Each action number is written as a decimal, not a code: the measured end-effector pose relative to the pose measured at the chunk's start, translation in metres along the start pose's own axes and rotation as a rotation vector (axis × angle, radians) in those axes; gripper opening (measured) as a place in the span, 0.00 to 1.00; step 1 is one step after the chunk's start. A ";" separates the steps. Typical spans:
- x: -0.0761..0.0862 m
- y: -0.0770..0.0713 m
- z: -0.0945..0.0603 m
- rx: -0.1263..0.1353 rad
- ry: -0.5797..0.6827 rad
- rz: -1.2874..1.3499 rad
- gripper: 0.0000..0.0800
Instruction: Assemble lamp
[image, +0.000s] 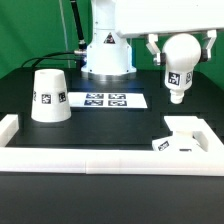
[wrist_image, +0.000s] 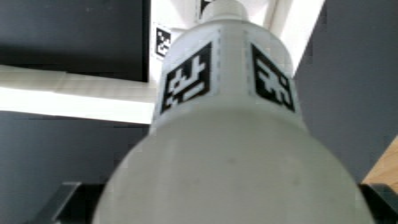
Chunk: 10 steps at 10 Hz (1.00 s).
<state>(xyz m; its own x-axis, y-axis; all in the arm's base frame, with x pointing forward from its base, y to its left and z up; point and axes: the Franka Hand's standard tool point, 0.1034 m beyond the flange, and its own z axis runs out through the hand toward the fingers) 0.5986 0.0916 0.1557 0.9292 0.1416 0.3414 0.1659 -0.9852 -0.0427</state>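
Bulb (image: 180, 68) hangs clamped in my tool (image: 180, 48), off the surface (image: 120, 128), above the base (image: 186, 135) at the exterior view's right; shade (image: 50, 97) stands well apart. Only the wrist view shows the bulb's tags (wrist_image: 191, 75) close up.

The exterior view is taken from the front of the tabletop (image: 100, 125), somewhat above it, and is faced toward the arm's pedestal (image: 107, 55) at the far edge. It is set well back, so that the whole working area is taken in, from the rail (image: 100, 160) nearest the lens to the pedestal. The wrist view is taken from just behind the tool (image: 180, 47) and is directed along the bulb (wrist_image: 222, 120) toward the tabletop. The bulb is seen so near that most of the picture is filled and blurred. The bulb and patches of dark tabletop are shared by both views.
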 end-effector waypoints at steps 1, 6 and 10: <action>0.008 0.001 0.002 -0.001 0.015 -0.010 0.72; 0.015 0.008 0.010 -0.018 0.074 -0.050 0.72; 0.016 0.003 0.018 -0.015 0.072 -0.051 0.72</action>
<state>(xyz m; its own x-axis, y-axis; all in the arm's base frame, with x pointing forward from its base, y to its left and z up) 0.6196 0.0923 0.1444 0.8934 0.1847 0.4095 0.2067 -0.9783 -0.0097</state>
